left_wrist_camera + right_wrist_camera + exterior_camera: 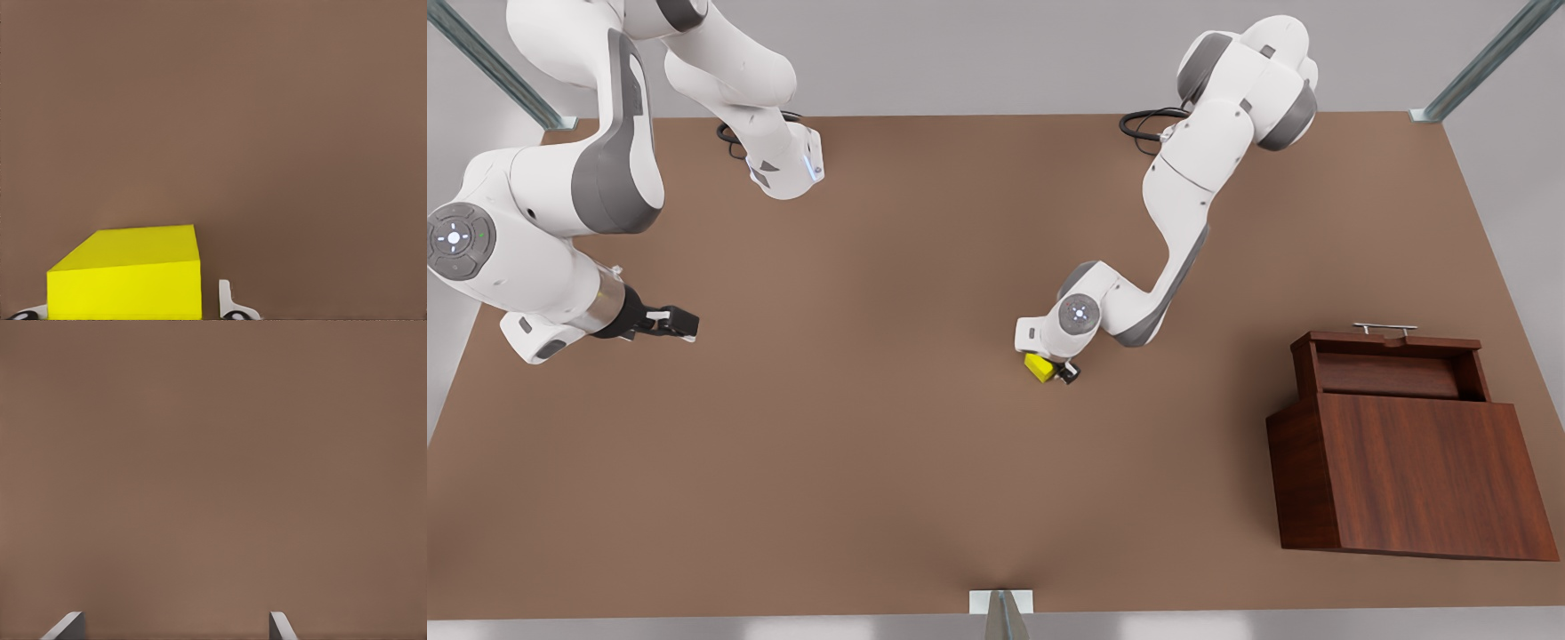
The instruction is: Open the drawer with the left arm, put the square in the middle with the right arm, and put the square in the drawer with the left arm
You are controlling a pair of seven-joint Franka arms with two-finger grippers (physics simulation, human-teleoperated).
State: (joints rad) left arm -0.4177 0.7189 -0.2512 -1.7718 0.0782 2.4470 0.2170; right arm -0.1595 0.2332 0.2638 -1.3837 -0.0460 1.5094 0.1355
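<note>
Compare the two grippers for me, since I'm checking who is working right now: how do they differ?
The left gripper is low at the table's middle, fingers straddling the yellow square with a gap beside it, not yet clamped; the right gripper waits at the front view's left over bare tabletop, with nothing between its fingers. The left gripper points down; the right gripper points roughly sideways. Both are black, two-fingered and open.

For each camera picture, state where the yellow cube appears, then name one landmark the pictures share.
Front view: the yellow cube lies near the table's middle, at the left gripper.
Left wrist view: the cube sits between the gripper's fingers, a gap beside one.
Right wrist view: bare tabletop beyond the right gripper, which waits open.
Shared landmark: the brown tabletop.
</note>
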